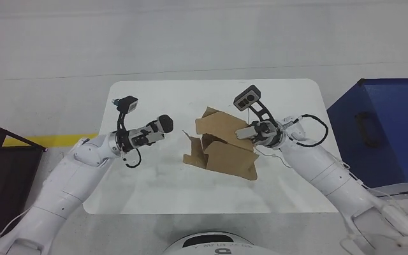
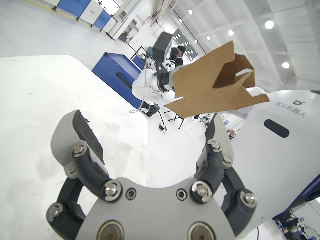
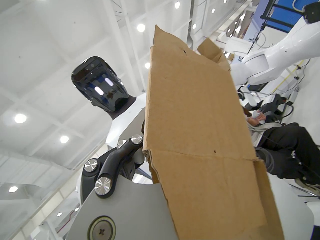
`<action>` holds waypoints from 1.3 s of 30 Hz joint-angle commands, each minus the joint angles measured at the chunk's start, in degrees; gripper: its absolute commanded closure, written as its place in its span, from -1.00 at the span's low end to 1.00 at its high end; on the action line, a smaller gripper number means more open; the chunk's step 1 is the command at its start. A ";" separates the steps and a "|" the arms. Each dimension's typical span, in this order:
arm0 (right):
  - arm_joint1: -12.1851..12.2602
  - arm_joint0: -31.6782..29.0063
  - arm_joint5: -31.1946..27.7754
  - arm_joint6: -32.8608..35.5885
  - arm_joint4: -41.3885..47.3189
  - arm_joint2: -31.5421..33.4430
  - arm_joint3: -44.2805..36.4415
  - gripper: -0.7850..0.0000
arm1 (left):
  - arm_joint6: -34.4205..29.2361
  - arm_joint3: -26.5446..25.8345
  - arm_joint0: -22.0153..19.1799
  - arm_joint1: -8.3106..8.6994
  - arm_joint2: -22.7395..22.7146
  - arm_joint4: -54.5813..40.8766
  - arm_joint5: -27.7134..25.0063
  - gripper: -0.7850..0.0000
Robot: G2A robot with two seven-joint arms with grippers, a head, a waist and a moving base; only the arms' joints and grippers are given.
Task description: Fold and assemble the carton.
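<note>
Work surface: white table (image 1: 159, 185) with rounded corners, viewed from above.
Carton location: brown corrugated carton (image 1: 220, 148) slightly toward 3 o'clock from table centre, between the two arms.
Carton height: in the left wrist view, carton (image 2: 212, 83) held up clear of the table top.
Carton condition: partly erected. Body opened into a rough tube. End flaps unfolded and splayed outward at differing angles.
Carton detail: in the right wrist view, one flat panel of the carton (image 3: 200, 126) close to the camera, with a crease line running across it and a ragged lower corner.
Right gripper: right gripper (image 1: 245, 134) at the 3 o'clock side of the carton. Clenched on a carton panel, with one dark finger link visible against the panel face.
Left gripper: left gripper (image 1: 167, 122) at 9 o'clock from the carton, near it but not touching.
Left gripper state: released. Jaws of the left gripper (image 2: 147, 128) spread wide, nothing between them, ribbed pads facing each other.
Surroundings: blue container (image 1: 370, 127) on the floor beyond the 3 o'clock end of the table.
</note>
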 commanded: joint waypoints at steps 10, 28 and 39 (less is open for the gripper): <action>-2.36 -0.34 -0.14 -0.14 -1.44 0.96 3.54 1.00 | -1.51 -0.49 -0.67 0.20 2.43 -2.47 1.53 -1.00; -4.33 -3.76 2.63 -3.37 -3.39 2.25 5.78 1.00 | 17.82 -15.11 10.93 0.82 -9.82 16.05 5.51 -1.00; -6.58 -3.69 5.87 -0.14 -1.46 1.52 6.40 1.00 | 25.95 -20.69 11.88 -0.87 -8.83 28.76 13.61 -1.00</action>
